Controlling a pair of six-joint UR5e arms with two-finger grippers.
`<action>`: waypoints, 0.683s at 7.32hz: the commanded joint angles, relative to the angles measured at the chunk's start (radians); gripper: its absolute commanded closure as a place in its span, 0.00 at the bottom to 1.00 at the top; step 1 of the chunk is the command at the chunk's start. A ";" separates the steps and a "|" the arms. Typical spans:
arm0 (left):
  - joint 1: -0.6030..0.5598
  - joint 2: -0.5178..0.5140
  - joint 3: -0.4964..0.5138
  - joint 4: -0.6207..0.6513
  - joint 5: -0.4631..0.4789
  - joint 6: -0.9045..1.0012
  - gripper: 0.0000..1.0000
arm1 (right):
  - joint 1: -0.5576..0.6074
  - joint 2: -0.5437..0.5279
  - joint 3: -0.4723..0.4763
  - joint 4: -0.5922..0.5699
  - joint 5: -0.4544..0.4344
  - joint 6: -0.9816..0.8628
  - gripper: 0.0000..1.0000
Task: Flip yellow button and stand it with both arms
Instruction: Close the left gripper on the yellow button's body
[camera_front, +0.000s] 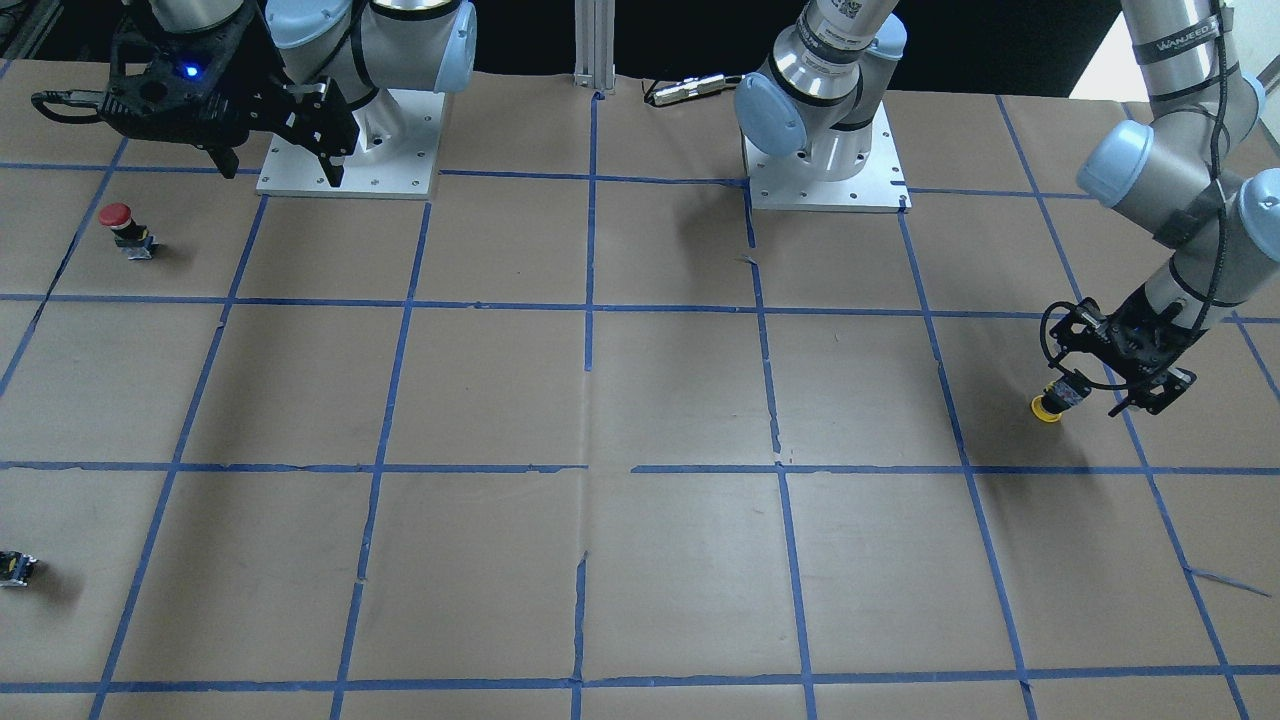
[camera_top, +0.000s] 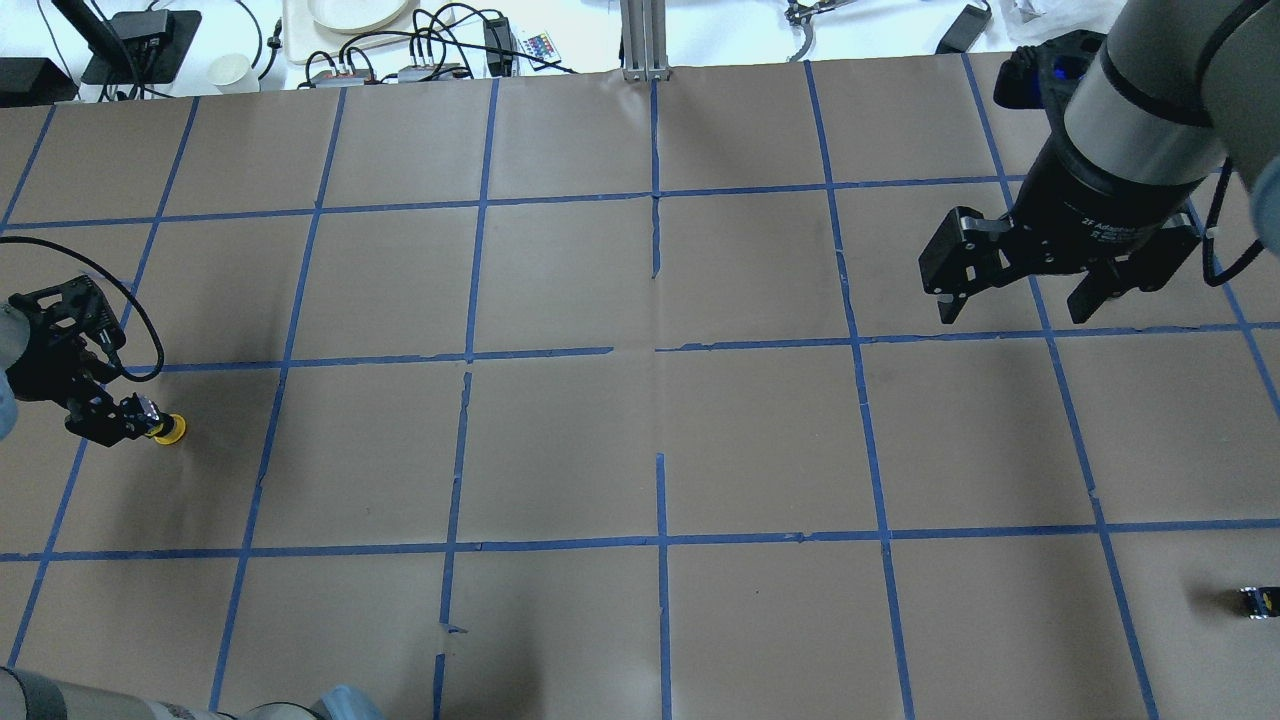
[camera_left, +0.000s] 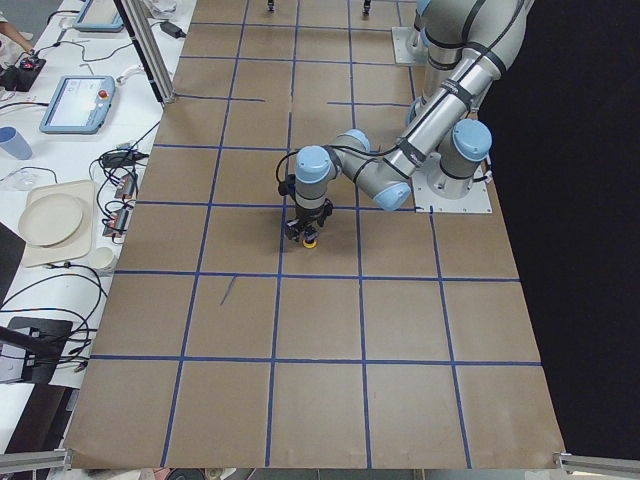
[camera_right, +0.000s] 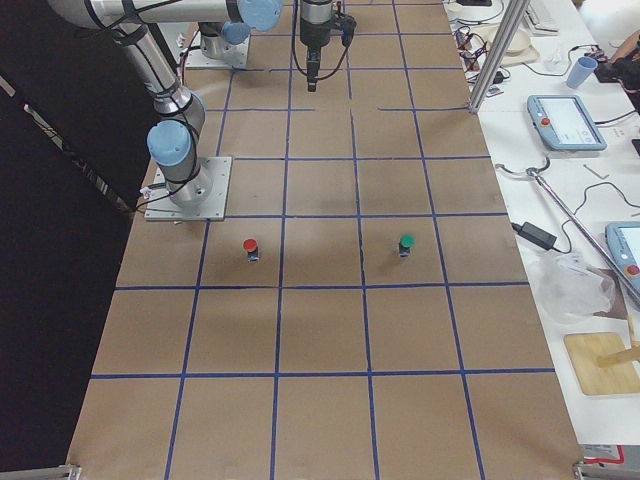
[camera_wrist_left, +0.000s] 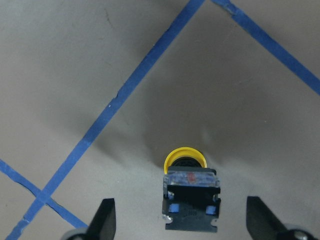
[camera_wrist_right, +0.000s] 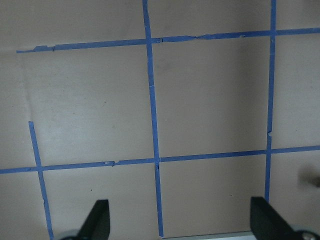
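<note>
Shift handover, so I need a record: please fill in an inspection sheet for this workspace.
Surface: brown paper table top with blue tape grid, tape torn in spots.
Job's things: yellow mushroom-cap push-button cap down on the table, not yet stood.
Clutter: red-capped button, green-capped button.
Grippers: left gripper open, straddling the push-button; right gripper open, empty.
Cables: black cable loop at left wrist.
Surroundings: plates, tablets on side bench.

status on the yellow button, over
Left gripper open, straddling yellow button, not gripping. Button cap-down, base up. Right gripper open, hovering far off. Red button well away, right side.
</note>
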 joint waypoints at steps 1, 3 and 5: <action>0.001 0.002 -0.029 0.017 -0.020 -0.003 0.14 | 0.002 0.003 0.003 -0.022 0.010 0.001 0.00; 0.001 0.002 -0.029 0.037 -0.011 0.001 0.36 | 0.001 0.003 0.005 -0.027 0.005 0.002 0.00; 0.001 0.003 -0.031 0.035 -0.009 -0.009 0.62 | -0.001 0.004 0.005 -0.027 0.004 0.004 0.00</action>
